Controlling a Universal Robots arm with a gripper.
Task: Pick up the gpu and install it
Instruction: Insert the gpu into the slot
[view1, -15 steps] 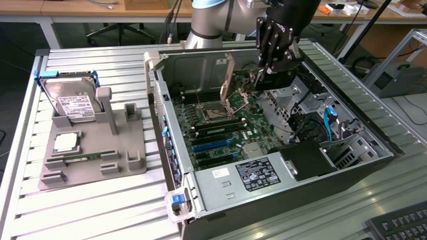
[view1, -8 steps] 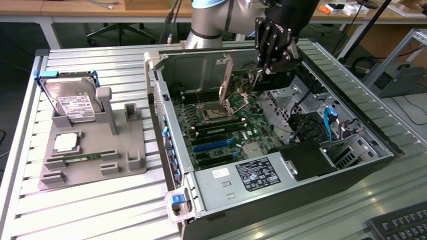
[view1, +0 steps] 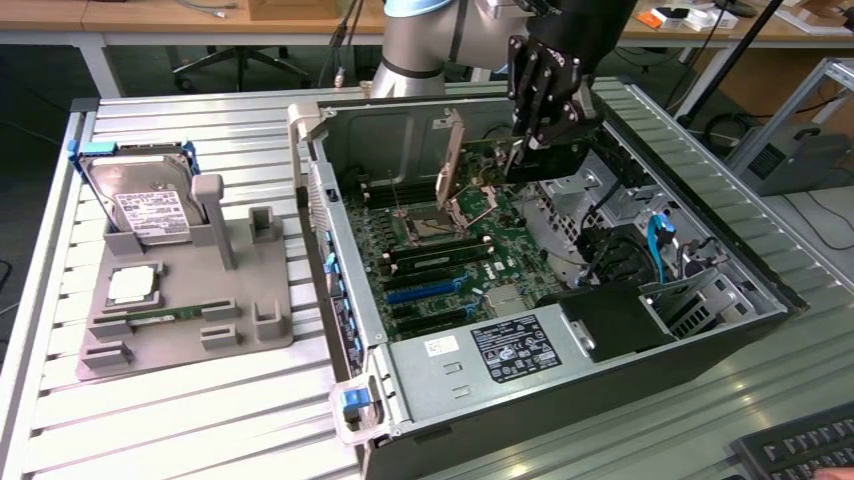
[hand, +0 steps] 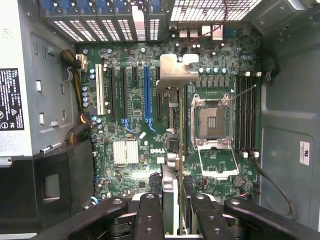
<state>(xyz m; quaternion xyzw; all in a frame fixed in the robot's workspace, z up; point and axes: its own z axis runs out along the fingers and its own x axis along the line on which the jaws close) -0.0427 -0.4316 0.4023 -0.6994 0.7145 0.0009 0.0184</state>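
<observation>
The gripper (view1: 531, 152) (hand: 175, 212) is hanging inside the open computer case (view1: 601, 410), and its black fingers (hand: 150, 212) are standing narrow, pinching the gpu (view1: 491, 165) (hand: 169, 196) between them. The card is being held on edge, a little tilted, with its silvery metal bracket (view1: 455, 150) (hand: 172, 75) standing up towards the back wall of the case. It is sitting above the motherboard (view1: 467, 265) (hand: 125, 125), not down in any slot. From the wrist view the card is running edge-on between the fingers, and its bracket is lying over the strip between the row of expansion slots and the open CPU socket (hand: 212, 120). The long blue slot (hand: 146, 95) is showing bare just beside it. The power supply (view1: 497, 348) is filling the near corner of the case. Out on the ribbed metal desk (view1: 200, 120), on the exterior view's left, a grey parts fixture (view1: 254, 320) is carrying a hard drive (view1: 150, 205) propped upright in a blue frame. A processor chip (view1: 131, 285) is lying flat in front of it, and a slim green memory stick (view1: 160, 316) is resting nearer the front edge. A keyboard (view1: 801, 450) is peeking in at the lower corner on the exterior view's right.
</observation>
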